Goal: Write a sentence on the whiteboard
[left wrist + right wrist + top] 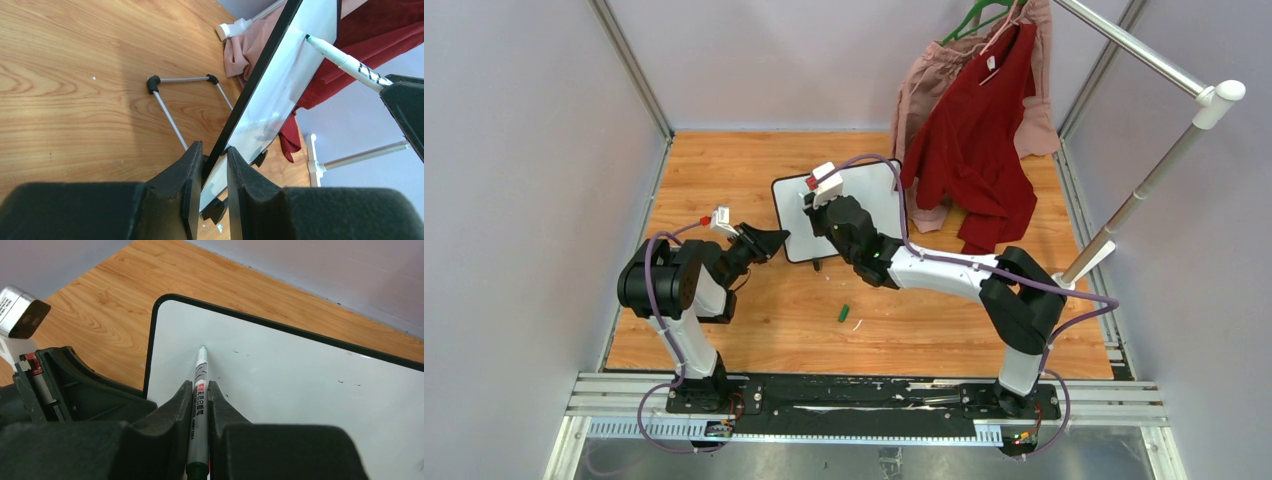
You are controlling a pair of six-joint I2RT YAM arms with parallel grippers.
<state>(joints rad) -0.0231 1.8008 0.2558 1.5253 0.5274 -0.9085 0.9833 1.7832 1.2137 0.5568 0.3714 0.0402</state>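
As I look down from above, the board (879, 200) sits about in the middle of the wood table (714, 170), between my two arms. It is tilted up, and a thin wire leg (170, 112) shows behind it.

My left gripper (212, 155) is closed on the board's near left edge. One finger is on the front and one is on the back.

My right gripper (200, 387) is closed on a marker (201, 367), and the pen sticks out past the fingers. Its tip touches the white face close to the board's far left corner. The face looks plain white there, with only a few tiny dark specks farther right.

A small green bit (845, 313) lies on the table nearer to me, apart from the board. I cannot tell what it is.

Just right of the board hang a red shirt (974, 140) and a pink cloth (924, 85). The red shirt comes down beside the board's right edge. A metal pole (1139, 195) stands at the right side of the table.
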